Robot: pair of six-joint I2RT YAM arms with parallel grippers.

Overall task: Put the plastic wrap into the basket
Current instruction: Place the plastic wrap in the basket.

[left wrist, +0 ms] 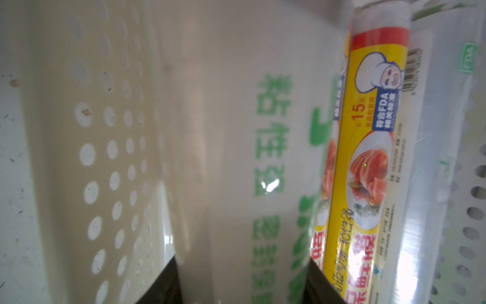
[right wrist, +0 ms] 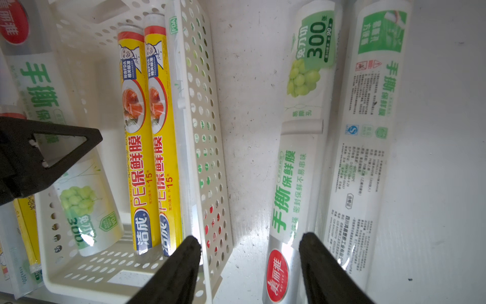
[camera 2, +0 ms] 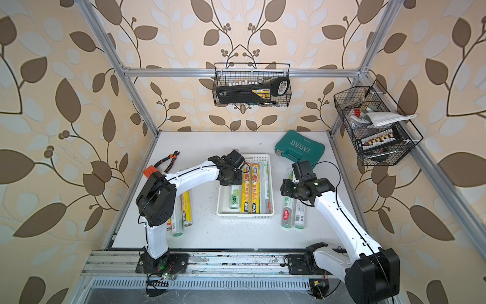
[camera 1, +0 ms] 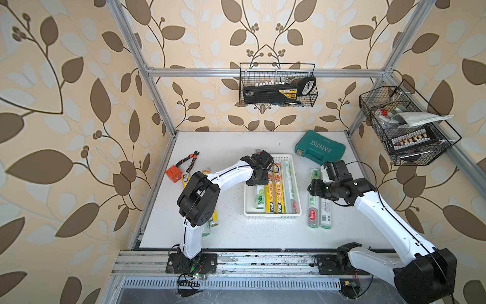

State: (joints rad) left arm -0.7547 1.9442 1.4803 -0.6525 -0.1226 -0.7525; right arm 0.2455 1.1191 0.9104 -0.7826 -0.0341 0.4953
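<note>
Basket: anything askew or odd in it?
Nothing stands out. In the white perforated plastic basket, two yellow-labelled rolls, a clear roll and the green-print white roll in the left gripper all run parallel, lengthwise.

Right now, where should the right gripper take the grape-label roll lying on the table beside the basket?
Probably mid-length, from straight above, jaws across its narrow width: the grape-label roll lies flat, with bare table toward the basket but another roll close along its other side.
</note>
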